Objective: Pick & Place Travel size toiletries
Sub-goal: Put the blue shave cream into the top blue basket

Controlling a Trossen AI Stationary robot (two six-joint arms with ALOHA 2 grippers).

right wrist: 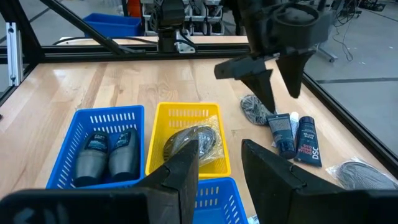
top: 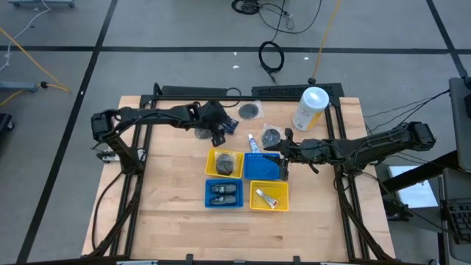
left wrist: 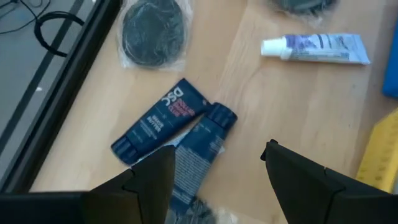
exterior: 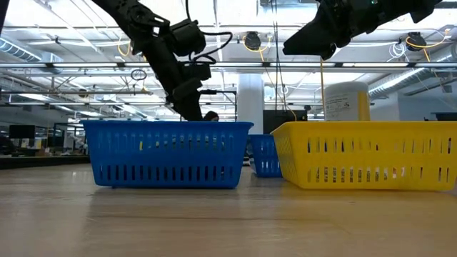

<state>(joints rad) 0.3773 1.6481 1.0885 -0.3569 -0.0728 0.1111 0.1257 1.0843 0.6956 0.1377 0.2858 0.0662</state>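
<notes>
Two dark blue tubes [left wrist: 158, 121] [left wrist: 199, 155] lie flat side by side on the wooden table; they also show in the right wrist view [right wrist: 297, 138]. My left gripper [left wrist: 217, 158] is open down at table level by them, fingers pointing down, touching nothing; it also shows in the high view [top: 218, 131]. Round grey packets [left wrist: 152, 28] [top: 271, 135] and a white tube [left wrist: 317, 48] lie on the table nearby. My right gripper [right wrist: 219, 157] is open and empty over the far blue tray [top: 263, 168].
Four square trays stand mid-table: a yellow one [right wrist: 163, 127] holds a grey packet, a blue one [right wrist: 65, 140] holds two dark bottles, and a yellow one [top: 269, 196] holds a white tube. A tall white-and-cream canister [top: 311, 107] stands at the far right.
</notes>
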